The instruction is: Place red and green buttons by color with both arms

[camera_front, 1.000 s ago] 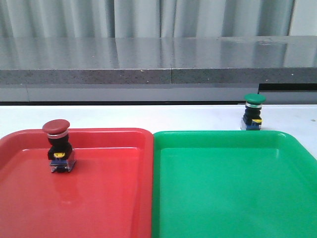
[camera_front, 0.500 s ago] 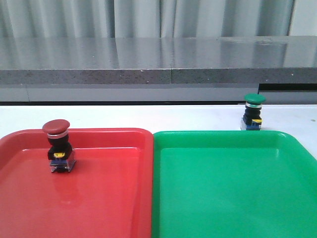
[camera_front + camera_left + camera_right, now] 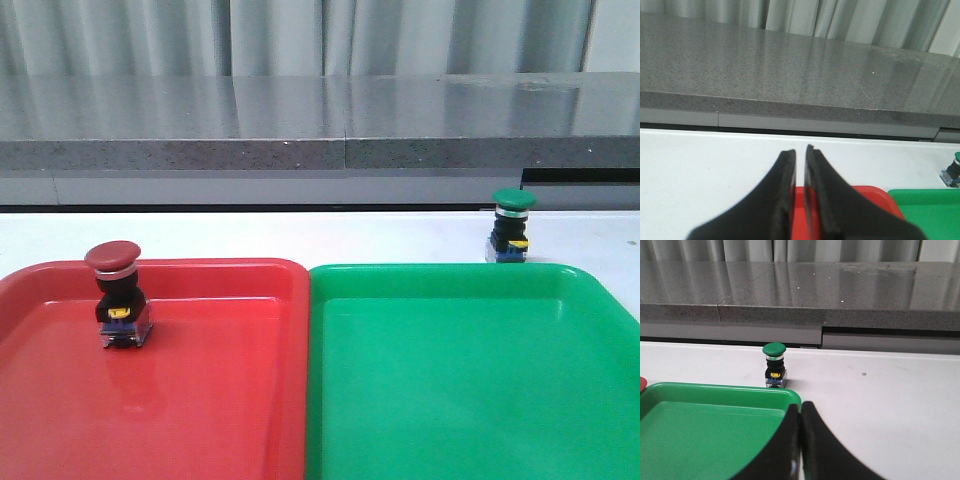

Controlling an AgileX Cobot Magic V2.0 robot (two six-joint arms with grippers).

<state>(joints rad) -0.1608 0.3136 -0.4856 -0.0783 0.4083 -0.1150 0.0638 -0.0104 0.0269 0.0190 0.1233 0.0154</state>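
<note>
Red button (image 3: pixel 118 295) stands upright inside the red tray (image 3: pixel 200 400), near its far left part. Green button (image 3: pixel 512 227) stands upright on the white table (image 3: pixel 300 235), just beyond the far rim of the green tray (image 3: pixel 470 380), not in it. Left pincer (image 3: pixel 800 155) closed, fingers nearly touching, holding nothing, well short of the red tray's far edge. Right pincer (image 3: pixel 800 410) closed and empty, over the green tray's corner, green button well ahead of it.
</note>
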